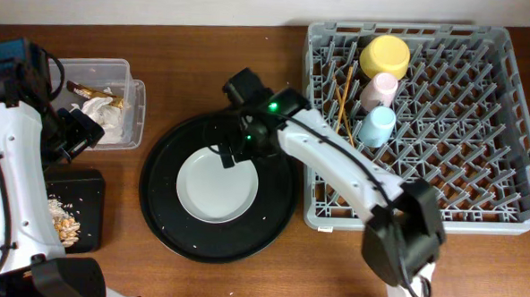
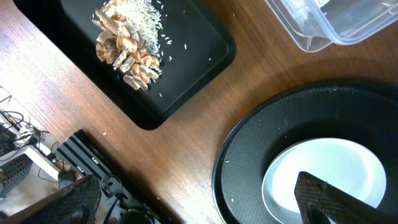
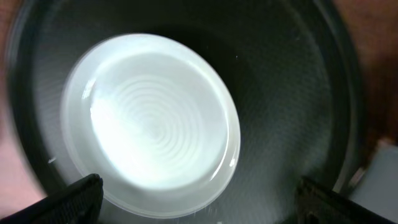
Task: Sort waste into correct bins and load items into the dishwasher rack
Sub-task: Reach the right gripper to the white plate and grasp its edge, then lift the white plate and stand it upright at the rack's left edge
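The pale grey plate (image 1: 217, 188) lies on the large round black tray (image 1: 160, 202). My right gripper (image 1: 233, 150) hovers open over the plate's far edge; the right wrist view shows the plate (image 3: 152, 121) between its spread fingers (image 3: 205, 202). My left gripper (image 1: 74, 133) is open and empty between the clear box (image 1: 132, 107), which holds the foil wrapper (image 1: 101, 101), and the shallow black tray (image 1: 93, 186) with food scraps (image 1: 65, 222). The grey rack (image 1: 508, 132) holds the yellow bowl (image 1: 385, 55), pink cup (image 1: 380, 88), blue cup (image 1: 376, 125) and chopsticks (image 1: 343, 103).
The left wrist view shows the scraps (image 2: 127, 46) in the black tray (image 2: 199, 56), a corner of the clear box (image 2: 329, 31), the round tray (image 2: 249, 155), the plate (image 2: 329, 174) and cables beyond the table edge (image 2: 25, 134). The left fingers (image 2: 199, 208) are spread wide.
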Robot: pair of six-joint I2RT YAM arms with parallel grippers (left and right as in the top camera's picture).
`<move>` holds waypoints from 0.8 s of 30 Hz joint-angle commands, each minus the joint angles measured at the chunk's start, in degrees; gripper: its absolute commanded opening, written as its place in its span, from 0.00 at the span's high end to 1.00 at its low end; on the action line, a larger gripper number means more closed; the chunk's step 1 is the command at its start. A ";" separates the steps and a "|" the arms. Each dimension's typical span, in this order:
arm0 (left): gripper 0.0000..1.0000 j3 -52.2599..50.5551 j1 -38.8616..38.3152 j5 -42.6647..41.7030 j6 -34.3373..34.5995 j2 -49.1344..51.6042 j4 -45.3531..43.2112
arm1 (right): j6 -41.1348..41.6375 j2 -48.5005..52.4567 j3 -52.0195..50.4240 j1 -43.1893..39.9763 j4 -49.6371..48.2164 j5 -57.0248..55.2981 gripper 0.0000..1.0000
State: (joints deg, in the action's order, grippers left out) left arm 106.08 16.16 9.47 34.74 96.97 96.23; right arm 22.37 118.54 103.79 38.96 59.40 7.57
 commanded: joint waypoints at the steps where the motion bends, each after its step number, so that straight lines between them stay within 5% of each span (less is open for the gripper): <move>1: 0.01 0.79 0.20 0.46 -0.02 -0.94 0.07 | 1.14 6.58 -0.74 -0.22 -0.33 -2.21 0.02; 4: 0.01 0.79 0.20 0.46 -0.02 -0.94 0.07 | 1.14 10.40 -0.76 -0.35 -0.52 -1.79 0.05; 9: 0.01 0.79 0.20 0.46 -0.02 -0.94 0.09 | 2.78 13.16 -1.46 0.20 -1.05 -0.52 0.50; 13: 0.01 0.79 0.20 0.46 -0.02 -0.94 0.09 | 5.66 12.94 -1.36 0.17 -0.85 0.07 0.96; 18: 0.01 0.79 0.20 0.46 -0.02 -0.94 0.07 | 5.57 11.19 10.32 -3.76 8.44 -0.68 0.96; 24: 0.01 0.79 0.20 0.46 -0.02 -0.94 0.09 | 5.62 9.94 38.34 -16.70 24.98 -21.86 0.96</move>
State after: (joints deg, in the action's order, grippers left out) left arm 106.08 16.16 9.50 34.74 96.95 96.23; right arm 27.29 130.39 134.02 26.92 81.43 -2.59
